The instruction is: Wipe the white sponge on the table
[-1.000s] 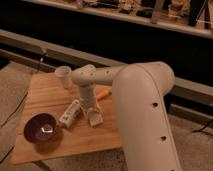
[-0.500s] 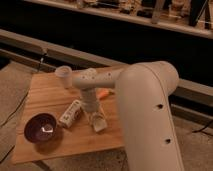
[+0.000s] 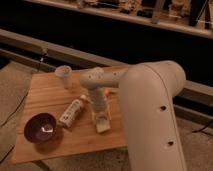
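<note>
The table (image 3: pixel 50 95) is a light-brown wooden top with plank grain. My gripper (image 3: pixel 102 119) points down at a slant near the table's front right part. It is shut on the white sponge (image 3: pixel 103 127), a small off-white block that rests against the wood under the fingers. The big pale arm (image 3: pixel 150 110) comes in from the right and hides the table's right side.
A white labelled bottle (image 3: pixel 71 112) lies on its side just left of the gripper. A dark purple bowl (image 3: pixel 41 129) sits at the front left. A pale cup (image 3: pixel 64 76) stands at the back. An orange item (image 3: pixel 108 92) lies behind the arm.
My gripper and the sponge have slid toward the table's front right, away from the bottle. The bottle, bowl and cup have not moved.
</note>
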Action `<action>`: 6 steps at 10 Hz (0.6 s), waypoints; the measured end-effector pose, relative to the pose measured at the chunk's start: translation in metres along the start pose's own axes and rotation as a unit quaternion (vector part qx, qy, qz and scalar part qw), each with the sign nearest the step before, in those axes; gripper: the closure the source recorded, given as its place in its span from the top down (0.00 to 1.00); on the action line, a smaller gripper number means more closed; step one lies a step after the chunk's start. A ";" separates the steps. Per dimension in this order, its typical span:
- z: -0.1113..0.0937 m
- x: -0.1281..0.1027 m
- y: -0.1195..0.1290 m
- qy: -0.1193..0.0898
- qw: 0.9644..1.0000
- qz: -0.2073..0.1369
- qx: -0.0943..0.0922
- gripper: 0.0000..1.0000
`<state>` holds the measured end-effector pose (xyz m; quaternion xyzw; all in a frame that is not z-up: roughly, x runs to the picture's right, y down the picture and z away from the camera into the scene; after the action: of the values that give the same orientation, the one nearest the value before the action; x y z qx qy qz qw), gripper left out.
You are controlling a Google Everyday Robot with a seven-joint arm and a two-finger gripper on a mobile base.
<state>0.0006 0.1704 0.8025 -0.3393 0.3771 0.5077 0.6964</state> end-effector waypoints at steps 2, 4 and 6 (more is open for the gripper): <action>-0.008 -0.010 -0.009 -0.008 1.000 0.014 0.004 0.00; -0.018 -0.025 -0.013 -0.019 0.999 0.026 0.008 0.00; -0.023 -0.035 -0.006 -0.025 0.999 0.028 0.005 0.00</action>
<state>-0.0049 0.1334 0.8225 -0.3122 0.3714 0.5330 0.6932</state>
